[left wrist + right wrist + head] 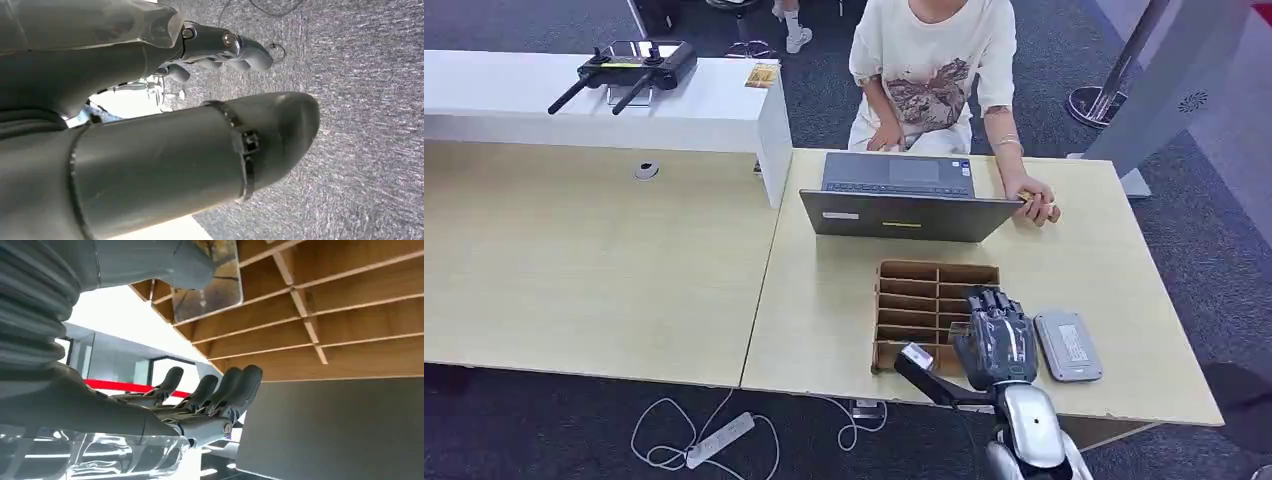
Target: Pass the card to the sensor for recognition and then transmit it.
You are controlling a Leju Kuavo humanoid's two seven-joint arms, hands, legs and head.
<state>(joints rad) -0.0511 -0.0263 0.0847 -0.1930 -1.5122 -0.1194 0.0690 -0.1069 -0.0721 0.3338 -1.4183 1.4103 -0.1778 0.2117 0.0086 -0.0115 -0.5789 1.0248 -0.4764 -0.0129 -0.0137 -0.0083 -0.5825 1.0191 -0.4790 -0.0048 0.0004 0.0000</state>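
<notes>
The right hand (994, 340) hovers over the wooden divider tray (924, 300) at lower centre, fingers spread and holding nothing — the card (210, 285) lies in a slot beneath the thumb. Pinch the card's edge squarely, then lift toward the grey sensor (1067, 345) just right.

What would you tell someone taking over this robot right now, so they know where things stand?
Right hand: holds nothing, fingers apart, over the wooden tray; its thumb is right by the card, and I cannot tell whether it touches it.
Left hand: holds nothing, hanging above the carpet.
Card: standing in a tray slot, not yet picked up.
Sensor: the flat grey device on the table beside the tray, on the robot's right.
Done: the reach to the tray.
Left: grip the card, bring it to the sensor, then pass it on.
</notes>
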